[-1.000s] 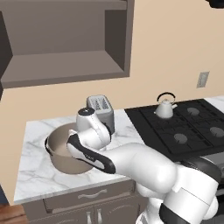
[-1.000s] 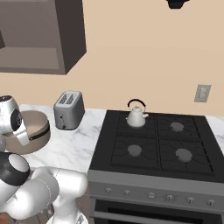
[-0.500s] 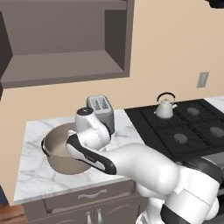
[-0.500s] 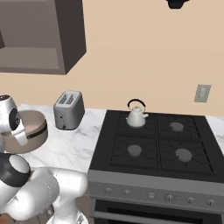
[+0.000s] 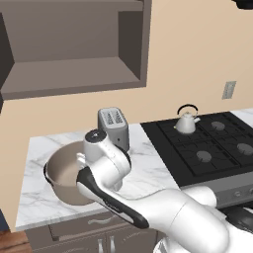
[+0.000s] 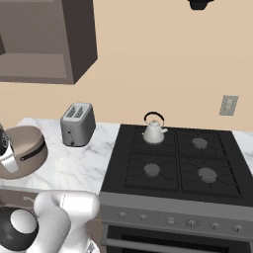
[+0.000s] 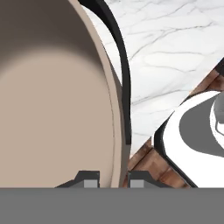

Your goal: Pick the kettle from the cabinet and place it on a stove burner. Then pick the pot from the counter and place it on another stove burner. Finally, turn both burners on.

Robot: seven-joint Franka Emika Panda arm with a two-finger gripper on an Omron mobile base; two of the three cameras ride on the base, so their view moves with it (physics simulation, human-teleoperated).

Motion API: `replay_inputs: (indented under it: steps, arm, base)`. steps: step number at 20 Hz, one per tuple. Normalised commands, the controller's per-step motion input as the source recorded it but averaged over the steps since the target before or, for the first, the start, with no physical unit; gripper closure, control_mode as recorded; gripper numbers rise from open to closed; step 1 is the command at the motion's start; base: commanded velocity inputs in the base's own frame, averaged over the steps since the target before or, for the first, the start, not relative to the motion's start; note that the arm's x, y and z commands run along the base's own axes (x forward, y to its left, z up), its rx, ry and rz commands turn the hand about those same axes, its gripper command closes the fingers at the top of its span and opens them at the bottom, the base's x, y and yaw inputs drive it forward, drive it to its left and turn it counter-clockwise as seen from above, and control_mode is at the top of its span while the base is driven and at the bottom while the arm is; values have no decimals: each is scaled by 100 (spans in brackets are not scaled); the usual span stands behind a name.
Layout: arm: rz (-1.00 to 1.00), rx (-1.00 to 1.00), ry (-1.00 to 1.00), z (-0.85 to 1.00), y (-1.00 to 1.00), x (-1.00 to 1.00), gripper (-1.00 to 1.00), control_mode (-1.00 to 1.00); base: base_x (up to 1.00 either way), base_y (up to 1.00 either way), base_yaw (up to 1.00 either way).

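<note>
— Pot (image 5: 66, 175) is your worry now: it sits on the tabletop (image 5: 148, 163) at its left end, wide and likely heavy, and you have it by one spot on the rim only. Lift like that and it may tip or twist out, since all the weight hangs to one side.

— And the stove?

— Stove (image 6: 173, 163) is well off to the right, so a long swing gives that tilt time to grow. Kettle (image 6: 154, 132) already stands on the back-left burner; bring the pot in low or wide and you could knock it.

— The jaws?

— Jaws (image 7: 113, 180) are narrowly parted, one fingertip (image 7: 90, 180) inside the wall and one outside, beside the dark side handle (image 7: 120, 65). Whether they truly clamp, you cannot tell.
</note>
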Motion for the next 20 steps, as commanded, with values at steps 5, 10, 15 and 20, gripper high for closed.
replay_inputs:
  steps: [5,10,15,20]
  arm:
    - [-5,0,-4,30,-16,-33,100,-100]
    - [-5,0,-1,34,-24,-19,100,-100]
    - [-5,0,0,35,-26,-14,100,-100]
    - [-5,0,0,39,-27,-17,100,-100]
  base:
    - [0,0,0]
    - [0,0,0]
    - [0,0,0]
    - [0,0,0]
